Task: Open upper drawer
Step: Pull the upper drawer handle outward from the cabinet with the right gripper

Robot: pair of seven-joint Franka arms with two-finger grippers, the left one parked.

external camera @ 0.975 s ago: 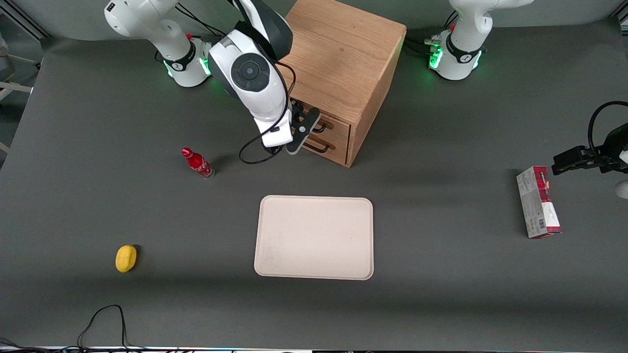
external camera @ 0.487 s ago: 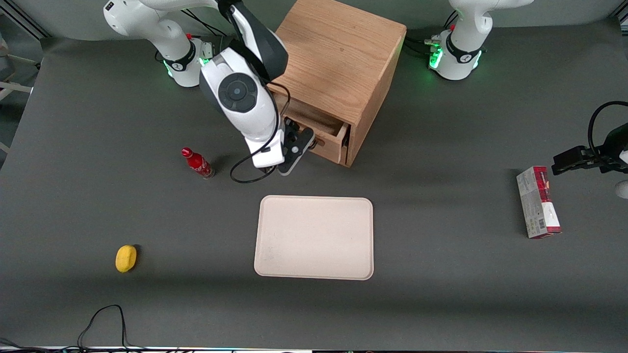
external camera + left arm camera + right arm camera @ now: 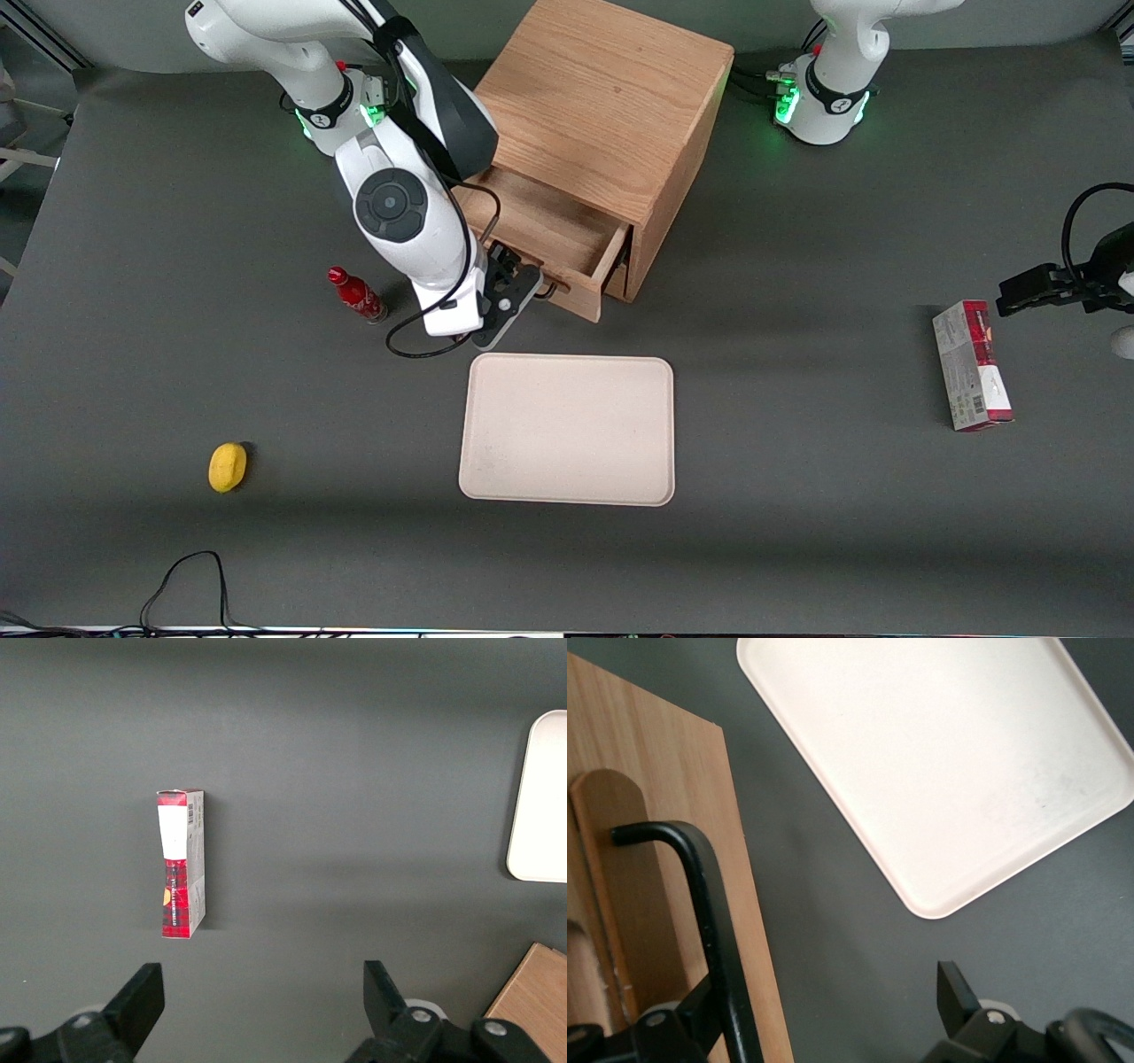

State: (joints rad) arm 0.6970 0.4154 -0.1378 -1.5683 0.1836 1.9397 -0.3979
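Note:
The light oak cabinet (image 3: 611, 106) stands at the back of the table. Its upper drawer (image 3: 545, 232) is pulled well out toward the front camera, and its bare wooden inside shows. My right gripper (image 3: 512, 297) is at the drawer's front, by the black wire handle (image 3: 551, 288). In the right wrist view the gripper (image 3: 824, 992) is open. One finger (image 3: 700, 1005) sits against the handle bar (image 3: 709, 904) at the drawer front (image 3: 656, 806). The other finger (image 3: 952, 988) stands free over the dark table. Nothing is clamped between them.
A cream tray (image 3: 567, 430) (image 3: 939, 753) lies just nearer the front camera than the gripper. A small red bottle (image 3: 356, 295) stands beside the arm. A yellow fruit (image 3: 227, 466) lies near the front, toward the working arm's end. A red and white box (image 3: 970, 365) (image 3: 182, 864) lies toward the parked arm's end.
The upper drawer went from closed to well pulled out, sliding toward the front camera. My gripper moved the same way, staying at the handle.

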